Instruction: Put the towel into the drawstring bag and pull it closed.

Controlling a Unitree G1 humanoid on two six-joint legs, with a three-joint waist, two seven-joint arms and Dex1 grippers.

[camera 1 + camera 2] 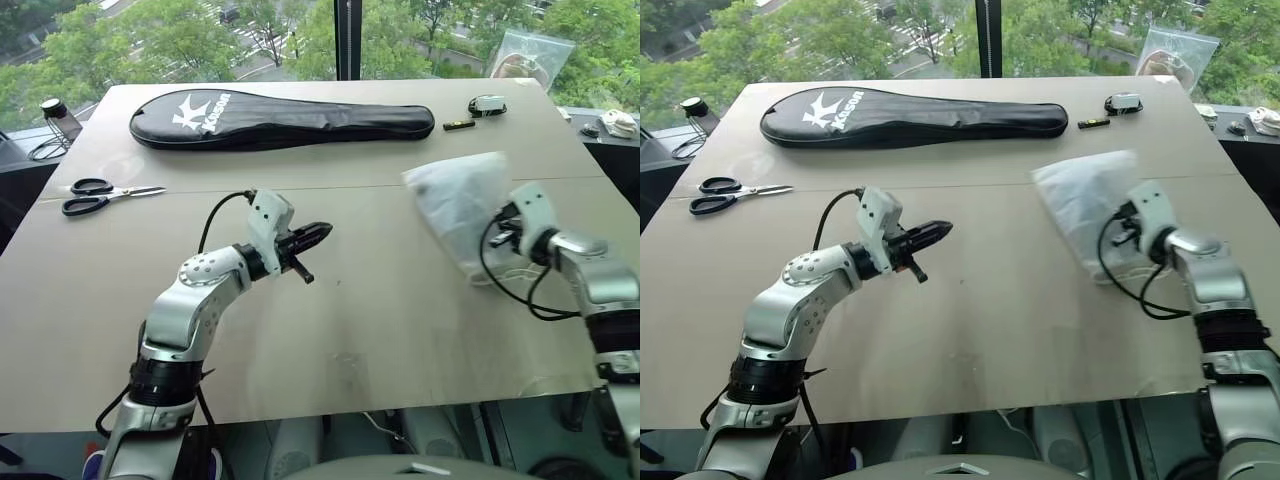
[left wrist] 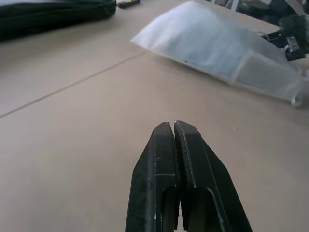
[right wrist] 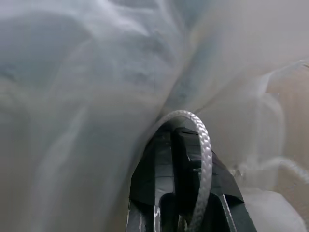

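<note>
left hand (image 1: 318, 234) shut, empty, poised over tan counter (image 1: 380, 330) | right hand (image 3: 186, 133) clamped on thin white looped cord (image 3: 205, 154), likely to cinch mouth | translucent milky-white plastic drawstring bag (image 1: 462, 205) lay just beside it, bluish towel apparently inside

Milky-white bag (image 1: 458, 205) (bluish within), white cord (image 3: 205, 159), black racket case (image 1: 282, 119) with white logo, black-handled scissors (image 1: 100, 195).
</note>
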